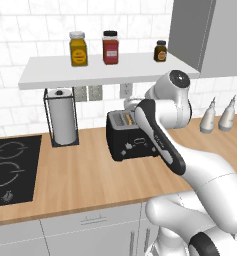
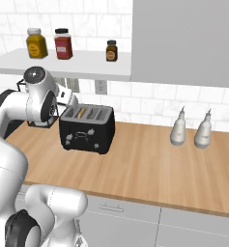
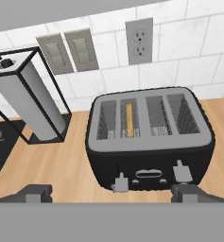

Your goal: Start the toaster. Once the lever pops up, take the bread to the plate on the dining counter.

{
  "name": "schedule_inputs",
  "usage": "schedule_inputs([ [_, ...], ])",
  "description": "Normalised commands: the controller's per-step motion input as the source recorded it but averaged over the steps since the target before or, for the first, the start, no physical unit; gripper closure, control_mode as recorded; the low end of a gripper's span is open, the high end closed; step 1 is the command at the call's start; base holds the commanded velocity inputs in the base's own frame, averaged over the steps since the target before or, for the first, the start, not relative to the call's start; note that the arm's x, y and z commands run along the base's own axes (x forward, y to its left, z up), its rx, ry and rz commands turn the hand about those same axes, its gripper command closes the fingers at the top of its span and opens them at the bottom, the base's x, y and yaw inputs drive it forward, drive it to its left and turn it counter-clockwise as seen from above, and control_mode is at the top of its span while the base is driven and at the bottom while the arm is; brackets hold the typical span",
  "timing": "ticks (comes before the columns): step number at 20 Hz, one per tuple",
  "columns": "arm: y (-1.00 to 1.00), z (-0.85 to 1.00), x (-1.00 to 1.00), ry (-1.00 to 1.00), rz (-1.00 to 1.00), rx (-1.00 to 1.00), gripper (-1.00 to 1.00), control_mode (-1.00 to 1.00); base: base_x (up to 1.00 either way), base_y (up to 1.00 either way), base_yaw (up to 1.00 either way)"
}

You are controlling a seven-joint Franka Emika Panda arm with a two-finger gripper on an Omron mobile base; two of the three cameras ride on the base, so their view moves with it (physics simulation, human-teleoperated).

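Note:
The glossy black toaster (image 1: 132, 140) (image 2: 87, 128) (image 3: 151, 142) stands on the wooden worktop near the wall. A thin golden slice of bread (image 3: 129, 120) (image 2: 80, 112) sits upright in its second slot from the left. Two grey levers (image 3: 120, 182) stick out of the toaster's front face. My gripper (image 3: 112, 194) hovers above and a little in front of the toaster. It is open wide and nothing is between its fingertips (image 3: 35, 193). The plate and the dining counter are out of view.
A paper towel holder (image 1: 62, 117) (image 3: 28, 104) stands left of the toaster, with a black cooktop (image 1: 10, 170) beyond it. A shelf (image 1: 50, 75) with three jars hangs overhead. Two white bottles (image 2: 178, 128) stand to the right, under a grey cabinet (image 2: 183, 38).

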Motion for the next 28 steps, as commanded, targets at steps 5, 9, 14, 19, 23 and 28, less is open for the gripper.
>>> schedule_inputs([
  [5,0.00,0.00,0.00,0.00,0.00,0.00,-1.00,-1.00,0.00,0.00,0.00],
  [9,0.00,0.00,0.00,0.00,0.00,0.00,-1.00,-1.00,0.00,0.00,0.00],
  [14,0.00,0.00,0.00,0.00,0.00,0.00,-1.00,-1.00,0.00,0.00,0.00],
  [19,0.00,0.00,0.00,0.00,0.00,0.00,-1.00,-1.00,0.00,0.00,0.00],
  [23,0.00,0.00,0.00,0.00,0.00,0.00,-1.00,-1.00,0.00,0.00,0.00],
  [28,0.00,0.00,0.00,0.00,0.00,0.00,-1.00,-1.00,0.00,0.00,0.00],
])
